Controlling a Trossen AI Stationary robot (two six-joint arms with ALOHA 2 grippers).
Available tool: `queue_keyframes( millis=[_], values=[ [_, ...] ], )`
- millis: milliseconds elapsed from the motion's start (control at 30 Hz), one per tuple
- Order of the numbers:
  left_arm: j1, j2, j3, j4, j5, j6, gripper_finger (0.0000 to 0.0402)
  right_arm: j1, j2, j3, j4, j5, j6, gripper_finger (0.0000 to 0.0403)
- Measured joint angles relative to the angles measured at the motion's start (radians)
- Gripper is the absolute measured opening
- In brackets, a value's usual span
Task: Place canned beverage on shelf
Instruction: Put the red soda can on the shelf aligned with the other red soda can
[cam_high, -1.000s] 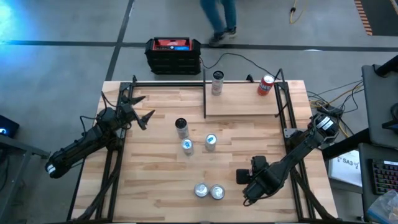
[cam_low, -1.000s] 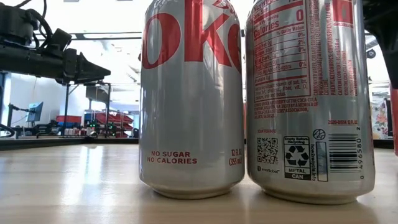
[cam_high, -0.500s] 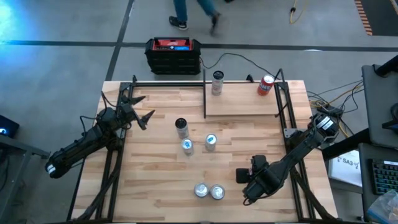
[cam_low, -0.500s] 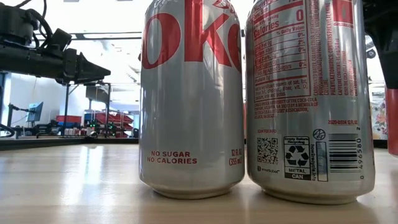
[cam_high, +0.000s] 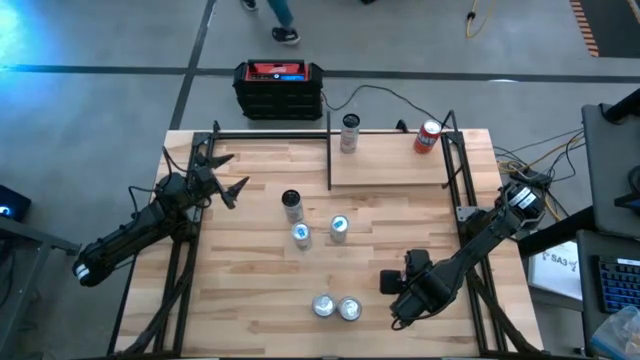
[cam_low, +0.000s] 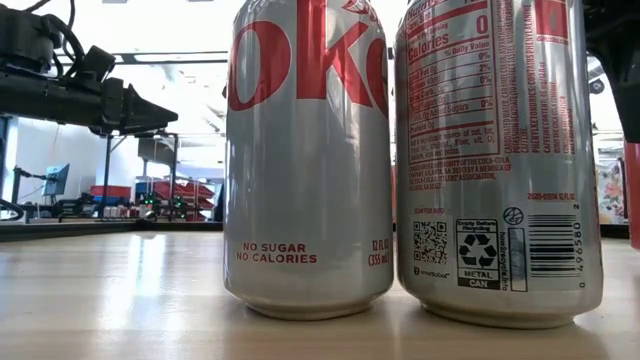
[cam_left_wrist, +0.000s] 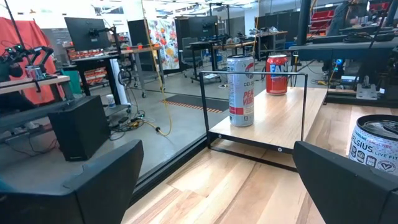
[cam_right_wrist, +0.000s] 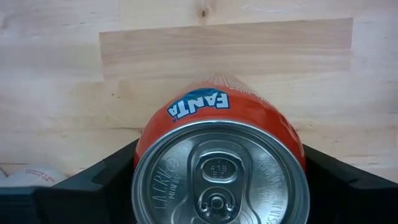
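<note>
Here, Fanta can, "NO SUGAR" can

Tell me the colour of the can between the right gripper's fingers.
Orange, with a blue Fanta logo: the orange Fanta can shows best in the right wrist view.

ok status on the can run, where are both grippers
Right gripper shut on an orange Fanta can, near table's front right. Left gripper open, empty, waiting at left edge. Shelf holds two cans already; loose cans stand between.
</note>
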Motion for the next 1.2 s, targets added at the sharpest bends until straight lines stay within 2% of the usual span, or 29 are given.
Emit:
queue_keyframes(
  millis=[467, 767, 1200],
  values=[
    [0.0, 0.0, 0.0, 0.0, 0.0, 0.0, 0.0398, -0.002, 0.0, 0.001, -0.02, -0.002, 0.007, 0.0292],
    [0.0, 0.0, 0.0, 0.0, 0.0, 0.0, 0.0398, -0.002, 0.0, 0.002, -0.05, -0.08, 0.068, 0.0292],
    [0.0, 0.0, 0.0, 0.0, 0.0, 0.0, 0.0398, -0.002, 0.0, 0.002, -0.012, -0.079, 0.068, 0.0292]
  ],
)
